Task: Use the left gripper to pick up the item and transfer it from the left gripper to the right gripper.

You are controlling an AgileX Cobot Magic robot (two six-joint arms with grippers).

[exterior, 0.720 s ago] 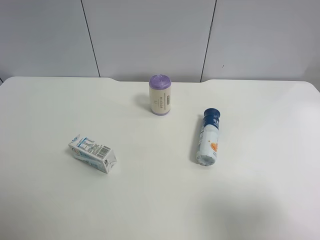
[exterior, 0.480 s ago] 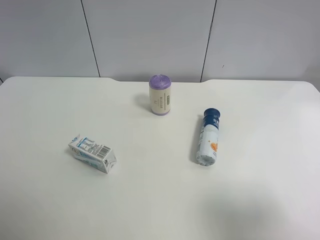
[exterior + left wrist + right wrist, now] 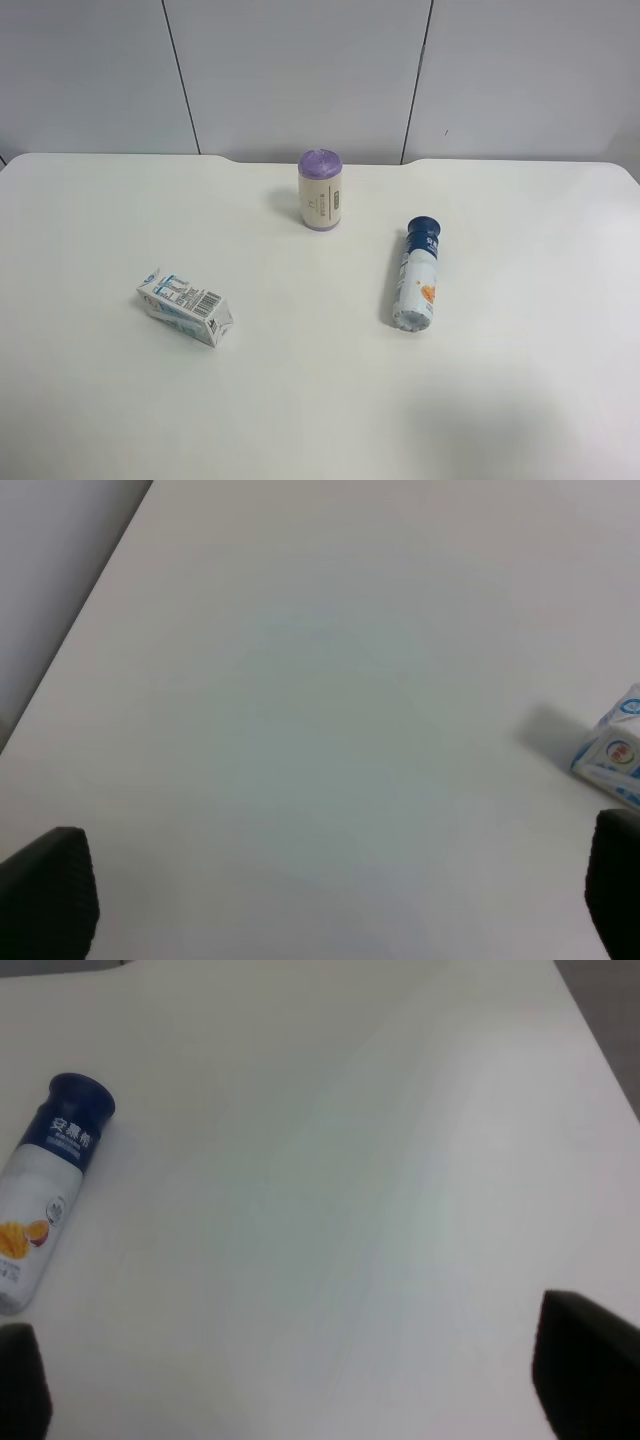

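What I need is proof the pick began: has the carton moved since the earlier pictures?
No. The carton lies at the same spot and angle, as far from the purple-topped cylinder as before.

From high up we look down across the white table [image 3: 320, 400] toward the grey panelled wall [image 3: 300, 70]. Our right wrist camera hangs close above the table, sharing the blue-capped white bottle [image 3: 45, 1200] with the high view; our left wrist camera shares the white-and-light-blue drink carton [image 3: 618, 745].
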